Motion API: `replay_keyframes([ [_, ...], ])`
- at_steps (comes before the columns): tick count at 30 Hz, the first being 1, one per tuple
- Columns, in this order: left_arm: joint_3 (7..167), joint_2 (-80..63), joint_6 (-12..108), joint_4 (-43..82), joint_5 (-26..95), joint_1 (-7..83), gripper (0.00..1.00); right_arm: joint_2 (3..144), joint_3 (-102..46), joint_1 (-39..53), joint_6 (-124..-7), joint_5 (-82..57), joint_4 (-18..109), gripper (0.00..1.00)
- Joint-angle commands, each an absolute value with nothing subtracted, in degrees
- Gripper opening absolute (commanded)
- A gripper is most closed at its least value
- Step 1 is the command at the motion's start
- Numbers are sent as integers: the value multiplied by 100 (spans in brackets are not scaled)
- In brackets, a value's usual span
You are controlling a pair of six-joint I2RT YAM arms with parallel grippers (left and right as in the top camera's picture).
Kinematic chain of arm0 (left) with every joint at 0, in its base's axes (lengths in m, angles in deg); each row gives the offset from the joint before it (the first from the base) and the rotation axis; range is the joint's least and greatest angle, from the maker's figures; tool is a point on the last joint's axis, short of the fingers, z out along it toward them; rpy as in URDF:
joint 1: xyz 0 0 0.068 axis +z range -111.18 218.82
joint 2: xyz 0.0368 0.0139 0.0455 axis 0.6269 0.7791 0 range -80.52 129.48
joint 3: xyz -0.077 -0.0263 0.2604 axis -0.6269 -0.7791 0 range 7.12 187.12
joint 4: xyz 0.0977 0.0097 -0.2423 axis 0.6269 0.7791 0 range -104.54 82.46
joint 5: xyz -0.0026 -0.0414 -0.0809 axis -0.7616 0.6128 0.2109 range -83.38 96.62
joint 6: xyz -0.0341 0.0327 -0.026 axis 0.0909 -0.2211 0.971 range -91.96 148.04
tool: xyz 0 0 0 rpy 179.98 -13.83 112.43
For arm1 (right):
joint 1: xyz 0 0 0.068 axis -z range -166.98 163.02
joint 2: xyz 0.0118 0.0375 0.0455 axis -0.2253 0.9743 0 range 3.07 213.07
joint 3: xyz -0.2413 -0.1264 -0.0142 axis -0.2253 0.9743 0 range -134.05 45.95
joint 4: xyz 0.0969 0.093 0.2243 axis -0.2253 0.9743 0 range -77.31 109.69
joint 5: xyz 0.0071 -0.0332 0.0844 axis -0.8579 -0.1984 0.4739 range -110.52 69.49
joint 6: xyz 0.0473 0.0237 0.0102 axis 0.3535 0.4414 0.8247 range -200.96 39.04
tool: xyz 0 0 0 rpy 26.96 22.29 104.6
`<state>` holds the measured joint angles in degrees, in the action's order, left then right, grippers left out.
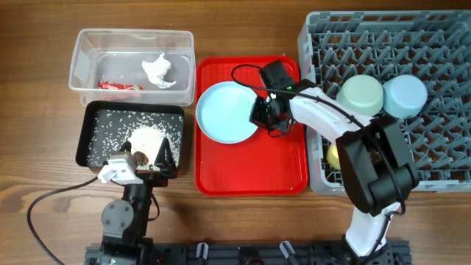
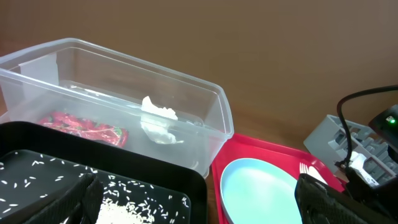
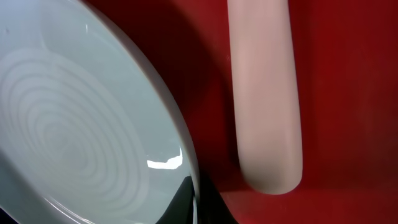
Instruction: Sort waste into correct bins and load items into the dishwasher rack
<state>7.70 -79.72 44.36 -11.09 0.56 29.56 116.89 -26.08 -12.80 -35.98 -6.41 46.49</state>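
Note:
The light blue plate [image 1: 224,112] lies on the red tray, also in the left wrist view [image 2: 261,193]. My right gripper [image 1: 266,119] is at its right rim; in the right wrist view its dark fingers [image 3: 202,205] sit on both sides of the plate's rim [image 3: 93,137], next to a white utensil handle [image 3: 264,93]. A white fork [image 2: 309,171] lies beside the plate. My left gripper [image 1: 143,163] is open and empty [image 2: 199,205] over the near edge of the black tray [image 1: 99,118], which holds rice [image 1: 147,136] and a brown lump [image 1: 137,156]. The clear tub [image 1: 81,55] holds the tissue [image 1: 157,70] and red wrapper [image 1: 118,85].
The grey rack [image 1: 441,147] at the right holds a pale green bowl [image 1: 360,96], a light blue bowl [image 1: 405,96] and a yellow cup [image 1: 333,156]. The red tray [image 1: 250,173] lies between the bins and the rack. A cable [image 1: 51,202] lies at front left.

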Motion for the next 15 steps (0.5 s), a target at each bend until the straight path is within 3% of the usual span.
replay_keyframes([
  [1,744,-8013,4344,-1105,102,2993,100,11169,-2560,-1304,-4315,-1065,4658,4],
  [6,744,-8013,4344,-1107,102,2993,100,9442,-2560,-1287,-5736,-2321,4690,4],
  [8,744,-8013,4344,-1105,102,2993,100,8837,-2560,-1287,-5845,-3336,4797,4],
  [10,744,-8013,4344,-1105,102,2993,100,8159,-2560,-1250,-5874,-5204,4957,4],
  [15,744,-8013,4344,-1105,102,2993,100,7891,-2560,-811,-6610,-7217,4955,4],
])
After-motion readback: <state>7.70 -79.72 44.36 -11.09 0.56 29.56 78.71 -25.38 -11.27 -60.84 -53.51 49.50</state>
